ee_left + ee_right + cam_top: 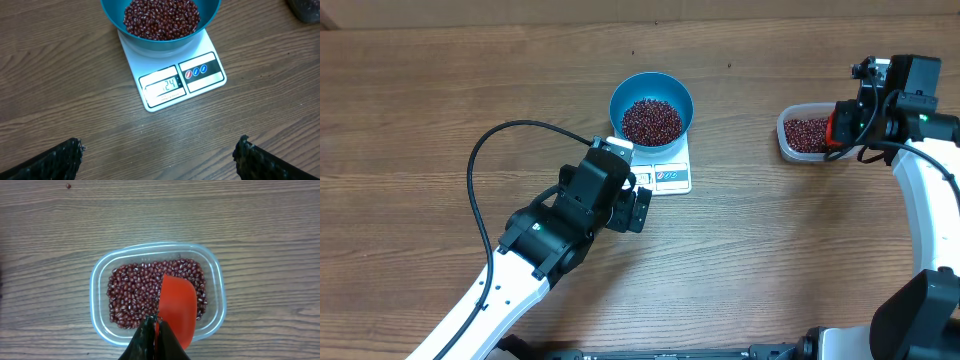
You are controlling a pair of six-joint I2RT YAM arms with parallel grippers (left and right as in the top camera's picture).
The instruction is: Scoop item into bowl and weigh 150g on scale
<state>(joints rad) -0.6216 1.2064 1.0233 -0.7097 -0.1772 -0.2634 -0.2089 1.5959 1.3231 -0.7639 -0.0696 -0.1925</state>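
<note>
While the beans (pixel 651 121) heaped in the blue bowl (pixel 616 105) sit on the scale (pixel 665 178), more fill the tub (pixel 94 305). Right tool (pixel 156 330) clamped on red scoop (pixel 177 307), directly above these; bowl well apart leftward. Left tool (pixel 159 145) spread, empty, nearer the scale.

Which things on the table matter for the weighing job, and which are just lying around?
For the job: blue bowl, beans, scale, clear tub, red scoop.
Just lying about: what looks like one stray bean on the table, apart from the tub.
</note>
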